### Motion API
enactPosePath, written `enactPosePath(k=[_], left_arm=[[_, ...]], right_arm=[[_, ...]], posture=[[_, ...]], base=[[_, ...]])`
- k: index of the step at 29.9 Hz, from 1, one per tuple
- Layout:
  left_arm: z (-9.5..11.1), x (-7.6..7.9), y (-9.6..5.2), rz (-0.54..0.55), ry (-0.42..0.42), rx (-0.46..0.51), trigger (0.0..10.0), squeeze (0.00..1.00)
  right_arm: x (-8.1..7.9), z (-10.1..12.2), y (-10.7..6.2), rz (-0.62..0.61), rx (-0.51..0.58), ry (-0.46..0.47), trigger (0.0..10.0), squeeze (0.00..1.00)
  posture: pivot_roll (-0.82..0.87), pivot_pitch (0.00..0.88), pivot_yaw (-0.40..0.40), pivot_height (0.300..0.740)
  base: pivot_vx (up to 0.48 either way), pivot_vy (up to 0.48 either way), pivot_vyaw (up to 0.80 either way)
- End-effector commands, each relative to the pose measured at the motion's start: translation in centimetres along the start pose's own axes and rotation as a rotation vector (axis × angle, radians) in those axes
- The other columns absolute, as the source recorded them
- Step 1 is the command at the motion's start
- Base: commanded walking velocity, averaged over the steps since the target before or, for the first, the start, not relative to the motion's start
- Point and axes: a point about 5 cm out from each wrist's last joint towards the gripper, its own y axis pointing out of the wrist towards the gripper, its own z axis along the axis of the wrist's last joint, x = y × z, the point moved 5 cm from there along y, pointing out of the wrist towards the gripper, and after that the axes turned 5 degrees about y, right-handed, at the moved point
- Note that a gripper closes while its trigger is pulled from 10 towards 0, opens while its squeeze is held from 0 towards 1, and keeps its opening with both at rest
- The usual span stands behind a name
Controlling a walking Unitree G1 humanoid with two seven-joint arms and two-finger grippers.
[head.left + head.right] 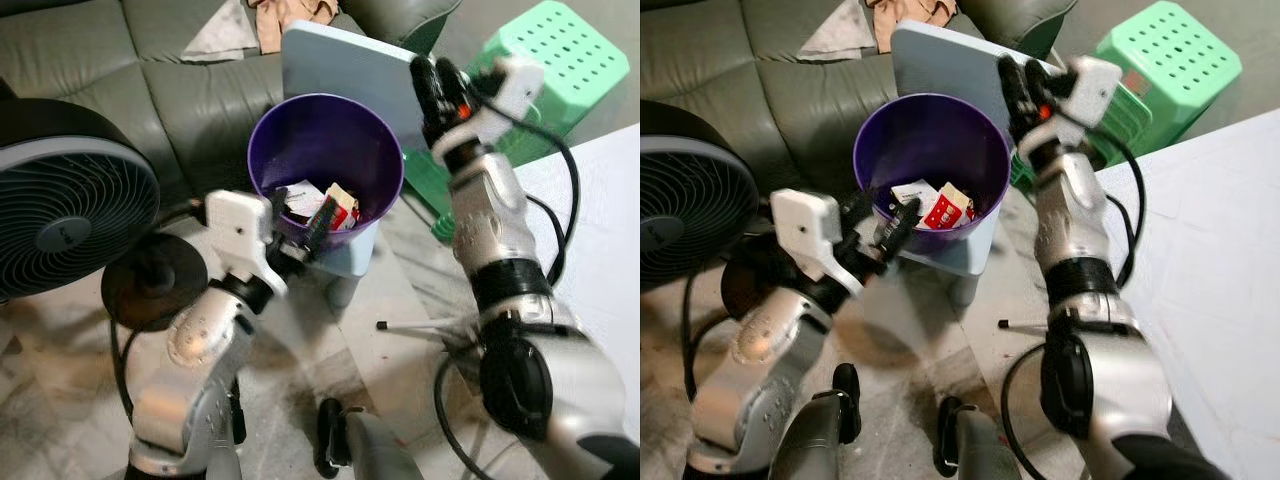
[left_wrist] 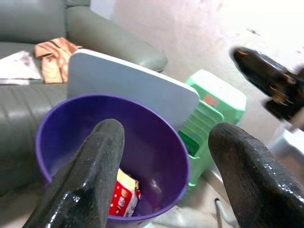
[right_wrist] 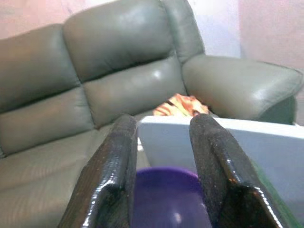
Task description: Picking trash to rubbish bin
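Because the purple rubbish bin (image 1: 325, 155) has no lid, we have a clear drop into its mouth, and our right gripper (image 1: 436, 88) sits raised near the edge of the small table under the bin: we judge it is holding nothing back, though contact is not certain from here. Its two fingers (image 3: 111, 175) stand parted with nothing between them. Our left gripper (image 1: 300, 222) is at the bin's near rim, fingers (image 2: 88, 175) spread apart and empty, aimed into the opening, which reads to us as a release just over the bin. The trash (image 1: 940, 208) lies at the bottom of the bin: one red-and-white packet and what looks like one or two pale scraps beside it; we cannot split them surely. Counting the rest, we see one bin, one small grey-blue table under the bin, one grey sofa (image 1: 150, 90) far behind, one fan (image 1: 60, 215) on the left, one green stool (image 1: 550, 60) on the far right, and one bit of orange cloth (image 2: 54, 52) on the sofa.
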Motion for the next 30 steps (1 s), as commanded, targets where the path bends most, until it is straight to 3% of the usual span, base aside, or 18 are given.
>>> enactPosePath(k=[1, 3, 5, 6, 9, 11, 12, 15, 18, 24, 30], left_arm=[[-0.6, -0.8, -0.1, 0.034, -0.018, -0.017, 10.0, 0.0], [-0.8, -3.0, 0.1, 0.113, 0.031, -0.027, 10.0, 0.0], [-0.7, -3.7, 0.2, 0.138, 0.053, -0.029, 10.0, 0.0], [-1.3, -4.7, 0.3, 0.171, 0.125, -0.061, 10.0, 0.0], [-1.4, -5.3, 0.5, 0.187, 0.158, -0.068, 10.0, 0.0], [-1.4, -5.5, 0.5, 0.188, 0.158, -0.064, 10.0, 0.0], [-1.5, -6.8, 0.7, 0.244, 0.159, -0.074, 10.0, 0.0], [-1.6, -7.1, 0.7, 0.261, 0.159, -0.077, 10.0, 0.0], [-2.4, -8.9, 0.5, 0.353, 0.14, -0.096, 10.0, 0.0], [-3.2, -9.3, 0.8, 0.362, 0.165, -0.116, 10.0, 0.0], [-3.7, -9.5, 1.8, 0.338, 0.17, -0.131, 10.0, 0.0]], right_arm=[[0.0, 0.8, -0.5, 0.024, 0.018, -0.013, 10.0, 1.0], [0.9, 0.8, -2.3, -0.008, 0.008, -0.027, 10.0, 1.0], [1.1, 0.9, -2.9, -0.019, 0.002, -0.034, 10.0, 1.0], [1.6, 0.5, -4.2, -0.049, -0.029, -0.063, 10.0, 1.0], [2.1, 0.3, -5.4, -0.071, -0.043, -0.066, 10.0, 1.0], [2.3, 0.3, -5.8, -0.078, -0.043, -0.06, 10.0, 1.0], [3.1, 0.5, -7.1, -0.133, -0.045, -0.069, 10.0, 1.0], [3.2, 0.5, -7.4, -0.147, -0.048, -0.073, 10.0, 1.0], [4.0, 0.4, -8.9, -0.212, -0.073, -0.177, 10.0, 1.0], [5.8, -0.2, -10.5, -0.348, -0.13, -0.301, 10.0, 1.0], [7.4, -0.5, -11.7, -0.457, -0.146, -0.282, 10.0, 1.0]], posture=[[0.2, 0.289, -0.127, 0.74], [0.18, 0.26, -0.121, 0.74], [0.18, 0.26, -0.121, 0.74], [0.18, 0.229, -0.117, 0.74], [0.18, 0.2, -0.113, 0.74], [0.18, 0.2, -0.113, 0.74], [0.17, 0.172, -0.108, 0.74], [0.17, 0.172, -0.108, 0.74], [0.16, 0.124, -0.095, 0.74], [0.13, 0.083, -0.069, 0.74], [0.11, 0.048, -0.041, 0.74]], base=[[0.0, 0.0, 0.0], [0.0, 0.0, 0.0], [0.0, 0.0, 0.0], [0.0, 0.0, 0.0], [0.0, 0.0, 0.0], [0.0, 0.0, 0.0], [0.0, 0.0, 0.0], [0.0, 0.0, 0.0], [0.0, 0.0, 0.0], [0.0, 0.0, 0.0], [0.0, 0.0, 0.0]])
